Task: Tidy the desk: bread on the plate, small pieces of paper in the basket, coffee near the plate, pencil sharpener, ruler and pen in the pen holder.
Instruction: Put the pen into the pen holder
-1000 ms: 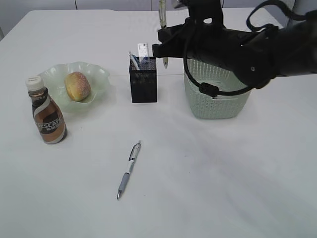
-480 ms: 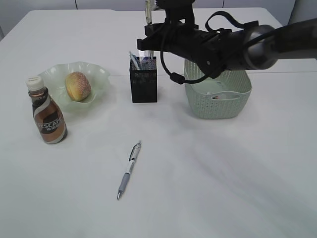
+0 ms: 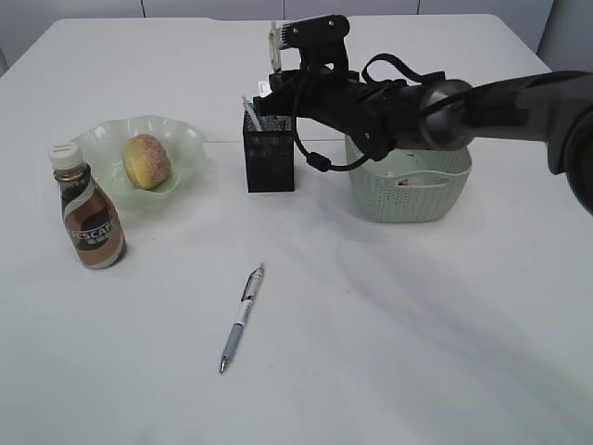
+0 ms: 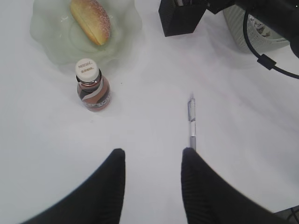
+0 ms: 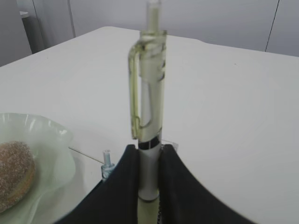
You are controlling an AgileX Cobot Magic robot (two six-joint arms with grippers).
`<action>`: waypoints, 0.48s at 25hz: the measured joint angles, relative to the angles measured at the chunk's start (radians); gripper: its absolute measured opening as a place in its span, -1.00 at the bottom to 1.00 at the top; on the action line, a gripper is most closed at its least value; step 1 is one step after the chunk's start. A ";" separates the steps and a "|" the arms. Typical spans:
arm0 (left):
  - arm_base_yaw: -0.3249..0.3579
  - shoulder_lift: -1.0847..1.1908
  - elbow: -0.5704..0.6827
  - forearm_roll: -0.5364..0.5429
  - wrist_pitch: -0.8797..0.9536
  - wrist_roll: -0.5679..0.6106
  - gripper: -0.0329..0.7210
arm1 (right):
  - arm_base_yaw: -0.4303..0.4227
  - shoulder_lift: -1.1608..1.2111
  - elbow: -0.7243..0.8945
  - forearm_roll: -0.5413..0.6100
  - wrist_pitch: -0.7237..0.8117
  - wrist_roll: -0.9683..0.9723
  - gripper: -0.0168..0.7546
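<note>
My right gripper (image 5: 148,150) is shut on a pale green pen (image 5: 148,93) and holds it upright above the black mesh pen holder (image 3: 269,158). A blue pen top (image 5: 107,163) and the clear ruler (image 5: 170,142) stick out of the holder. A second, grey pen (image 3: 241,317) lies on the desk (image 3: 417,352). My left gripper (image 4: 153,151) hangs open above the desk, its right fingertip beside that pen (image 4: 191,123). The bread (image 3: 145,159) lies on the plate (image 3: 185,148), with the coffee (image 3: 88,218) just in front. No view shows the pencil sharpener.
The green basket (image 3: 408,190) stands right of the pen holder, under my right arm; I cannot make out its contents. A cable loop hangs from that arm between the holder and the basket.
My right arm has carried the green pen leftwards from beside the basket to over the pen holder and a little lower. The grey pen, bottle and plate have not moved.
</note>
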 joint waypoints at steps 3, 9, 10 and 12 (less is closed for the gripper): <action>0.000 0.000 0.000 0.000 0.000 0.000 -0.12 | 0.000 0.024 -0.014 0.000 0.000 0.000 -0.79; 0.000 0.000 0.000 0.002 0.000 0.000 -0.12 | 0.000 0.032 -0.033 0.000 0.000 0.000 -0.79; 0.000 0.000 0.000 0.003 0.000 0.000 -0.12 | 0.000 0.033 -0.033 0.000 0.002 0.000 -0.78; 0.000 0.000 0.000 0.003 0.000 0.000 -0.12 | 0.000 0.035 -0.033 0.001 0.014 0.000 -0.73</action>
